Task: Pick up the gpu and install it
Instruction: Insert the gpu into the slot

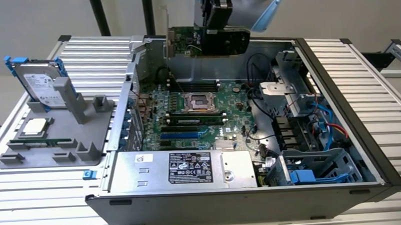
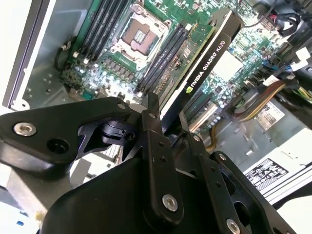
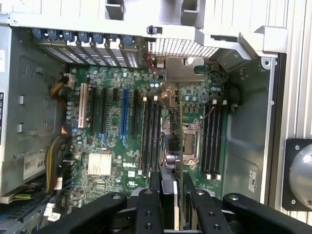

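tool (image 2: 165, 124) is clamped on the gpu (image 1: 208, 41), black fingers (image 2: 155, 146) pinching its top edge in both wrist views; card is lifted in the air above the far side of the open computer case (image 1: 347, 112), not seated in any slot. gpu hangs edge-down: flat green circuit card, black cooler shroud on one face, silver metal end bracket (image 1: 165, 33) sticking up at the exterior view's left end. case is a dark metal box lying on its side on the ribbed aluminium desk (image 1: 359, 62), lid off. inside it: green motherboard (image 1: 187, 118) with a square silver-framed cpu socket (image 1: 198, 100), long black memory slots (image 3: 212, 134), blue and black expansion slots (image 3: 124, 117), a finned silver heatsink (image 3: 99, 163), grey boxy power supply (image 1: 182, 168) along the near wall, a grey drive cage (image 1: 316, 166) with blue clips at the near corner on the exterior view's right, loose black, red and blue cables (image 1: 324, 120). toward the desk's edge at the exterior view's left, right beside the case, a matte grey holder fixture (image 1: 54, 132) with upright posts: a silver hard drive in a blue frame (image 1: 43, 80) stands tilted in it, a square cpu chip (image 1: 35, 127) lies flat in a recess, and a thin green memory stick (image 1: 45, 143) lies in a low slot near the front.
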Motion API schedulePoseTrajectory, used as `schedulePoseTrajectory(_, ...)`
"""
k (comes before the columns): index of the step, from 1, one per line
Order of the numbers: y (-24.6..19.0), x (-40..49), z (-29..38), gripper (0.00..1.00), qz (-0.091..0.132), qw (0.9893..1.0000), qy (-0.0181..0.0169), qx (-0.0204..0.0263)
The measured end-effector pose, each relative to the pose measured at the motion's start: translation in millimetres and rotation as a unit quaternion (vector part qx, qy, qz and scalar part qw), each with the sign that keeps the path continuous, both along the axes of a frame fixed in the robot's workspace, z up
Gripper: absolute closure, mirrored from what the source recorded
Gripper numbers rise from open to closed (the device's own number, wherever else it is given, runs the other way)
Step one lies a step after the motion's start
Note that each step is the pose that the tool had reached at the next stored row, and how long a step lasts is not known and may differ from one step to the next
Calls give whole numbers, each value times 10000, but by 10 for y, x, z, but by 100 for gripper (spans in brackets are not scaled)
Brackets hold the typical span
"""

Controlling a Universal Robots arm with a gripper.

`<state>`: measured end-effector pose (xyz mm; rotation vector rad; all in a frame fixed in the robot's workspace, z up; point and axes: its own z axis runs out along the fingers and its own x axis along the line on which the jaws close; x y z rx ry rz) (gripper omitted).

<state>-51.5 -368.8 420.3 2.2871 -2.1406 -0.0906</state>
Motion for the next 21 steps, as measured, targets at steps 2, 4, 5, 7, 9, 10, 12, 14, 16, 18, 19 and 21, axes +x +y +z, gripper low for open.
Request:
schedulePoseTrajectory(2, 0, 0, 0, 100, 99, 10000, 0, 0)
schedulePoseTrajectory(4, 0, 0, 0, 100, 200, 9998, 0, 0)
schedulePoseTrajectory(5, 0, 0, 0, 100, 247, 9997, 0, 0)
schedulePoseTrajectory(7, 0, 0, 0, 100, 347, 9994, 0, 0)
schedulePoseTrajectory(9, 0, 0, 0, 100, 446, 9990, 0, 0)
schedulePoseTrajectory(10, 0, 0, 0, 100, 494, 9988, 0, 0)
schedulePoseTrajectory(12, 0, 0, 0, 100, 588, 9983, 0, 0)
schedulePoseTrajectory(14, 0, 0, 0, 100, 686, 9976, 0, 0)
schedulePoseTrajectory(16, 0, 0, 0, 100, 782, 9969, 0, 0)
schedulePoseTrajectory(18, 0, 0, 0, 100, 877, 9961, 0, 0)
schedulePoseTrajectory(19, 0, 0, 0, 100, 914, 9958, 0, 0)
schedulePoseTrajectory(21, 0, 0, 0, 100, 957, 9954, 0, 0)
